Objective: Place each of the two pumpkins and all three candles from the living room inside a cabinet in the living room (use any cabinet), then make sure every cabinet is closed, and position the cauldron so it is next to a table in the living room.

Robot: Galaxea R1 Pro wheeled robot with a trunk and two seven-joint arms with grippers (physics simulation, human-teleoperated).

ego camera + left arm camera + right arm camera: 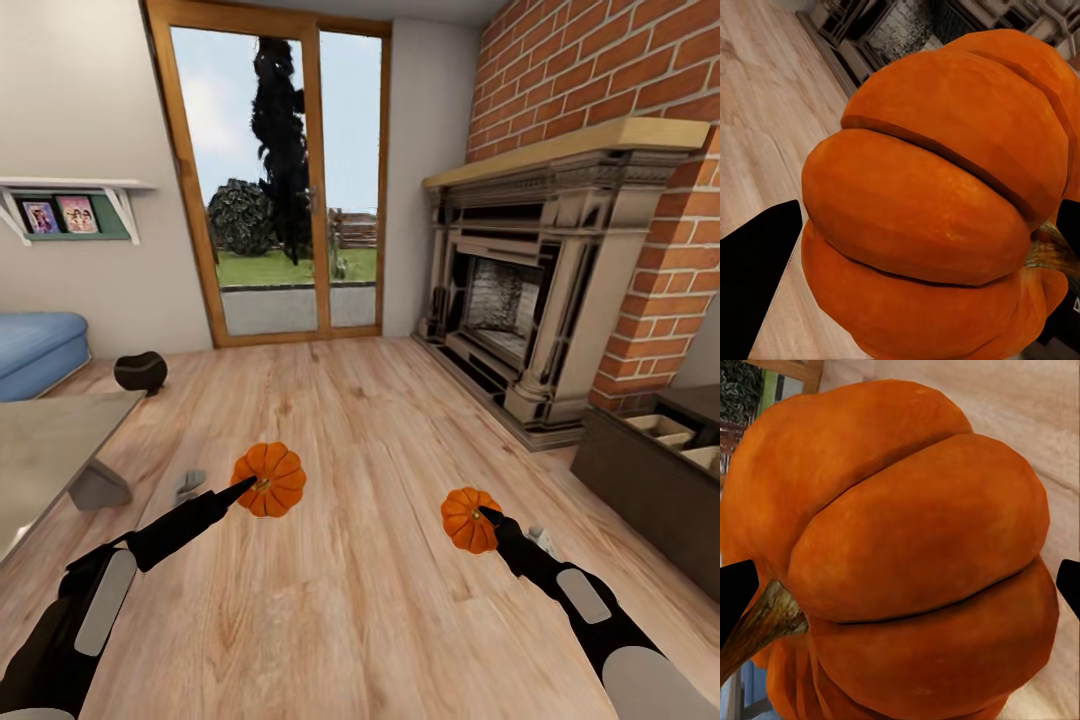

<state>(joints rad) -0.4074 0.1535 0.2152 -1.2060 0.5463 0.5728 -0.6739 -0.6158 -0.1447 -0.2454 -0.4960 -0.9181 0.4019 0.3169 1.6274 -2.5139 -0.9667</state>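
Observation:
Both arms hold pumpkins above the plank floor. My left gripper (250, 487) is shut on one orange ribbed pumpkin (270, 479), which looms close in the left wrist view (937, 202) between black fingers (754, 277). The right gripper (487, 518) is shut on the other pumpkin (468, 519), seen stem-first in the right wrist view (907, 555). The black cauldron (140, 372) sits on the floor at the left, beyond the grey glass table (45, 445). A dark-brown cabinet (640, 480) at the right stands open, with pale compartments showing. The candles are out of view.
A stone fireplace (530, 290) in a brick wall fills the right side. Glass doors (290, 190) stand straight ahead. A blue sofa (40, 350) sits far left under a wall shelf (70, 200). Open plank floor (370, 420) stretches between the table and the cabinet.

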